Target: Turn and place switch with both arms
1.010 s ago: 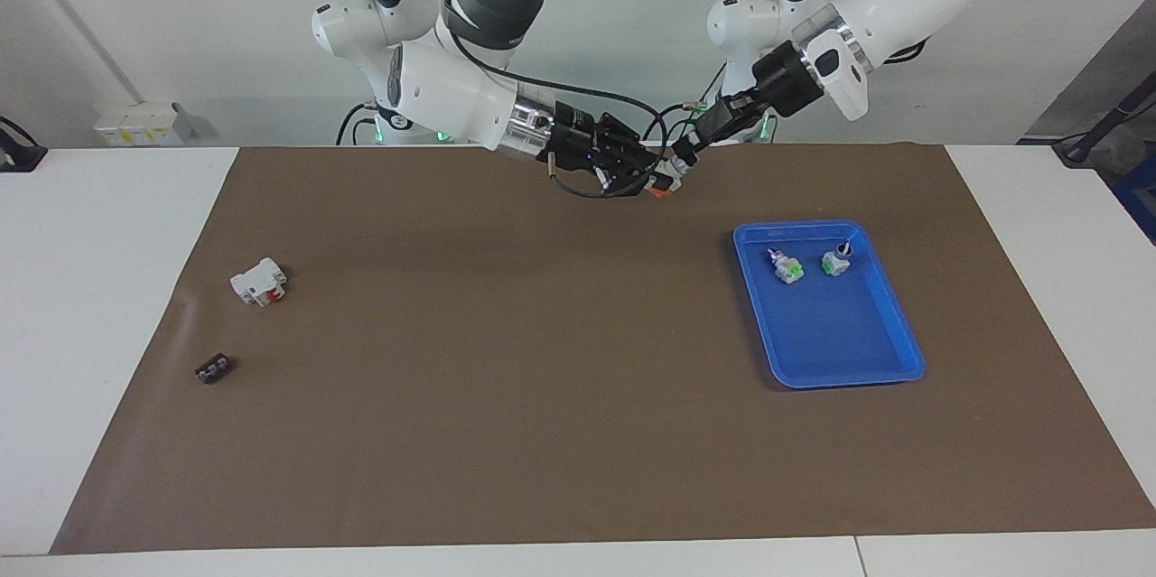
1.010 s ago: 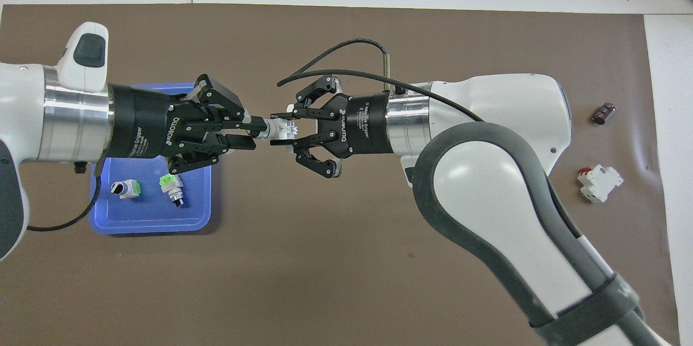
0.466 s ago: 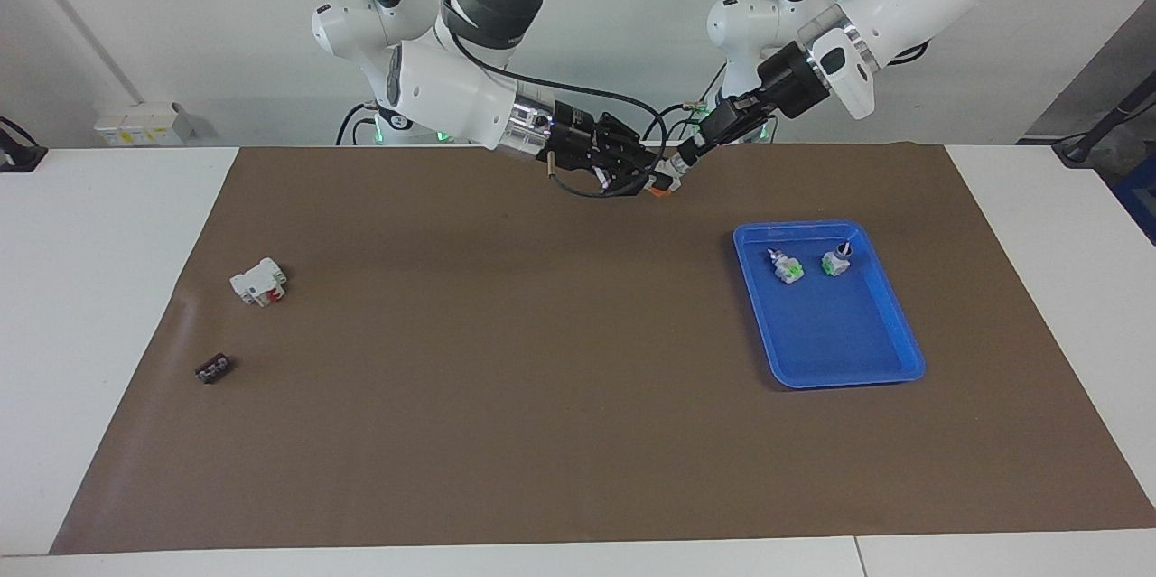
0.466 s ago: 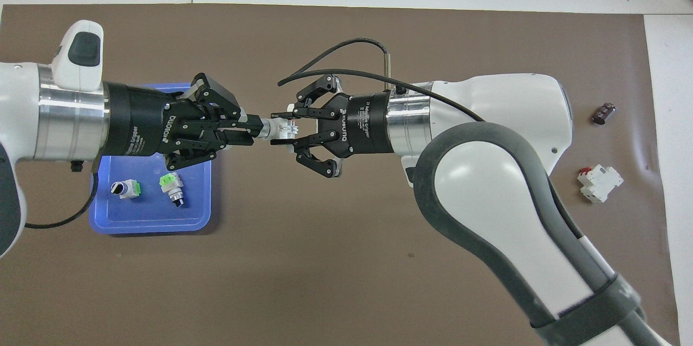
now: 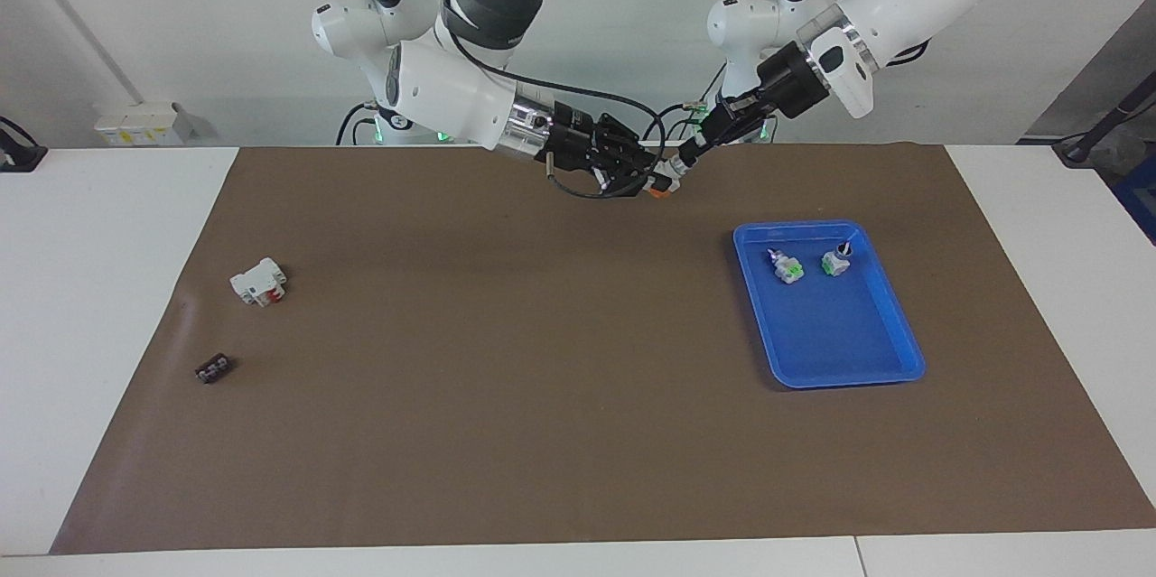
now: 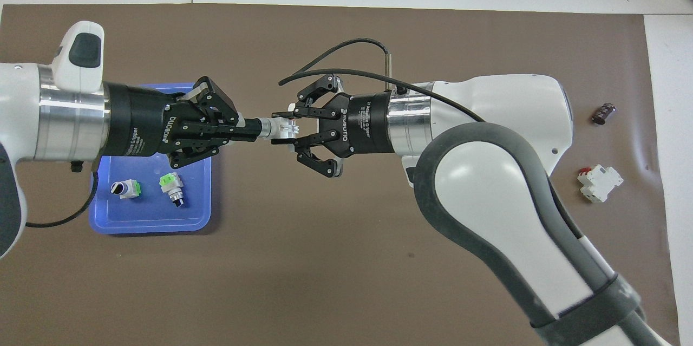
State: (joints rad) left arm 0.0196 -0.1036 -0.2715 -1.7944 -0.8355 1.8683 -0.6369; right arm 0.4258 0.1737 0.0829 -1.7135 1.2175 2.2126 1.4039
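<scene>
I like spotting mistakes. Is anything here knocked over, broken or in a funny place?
Nothing looks broken or spilled. The switch is up in the air, pinched between the left claw and the right claw. Two green switches lie tipped over in the blue tray.

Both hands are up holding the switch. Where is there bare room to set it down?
The tray is bare in the half farther from the robots; its nearer half holds two green-tipped switches. The brown mat lies bare between the tray and the white block with the small black part. Crowded: the handover spot, left hand and right hand on the switch.
</scene>
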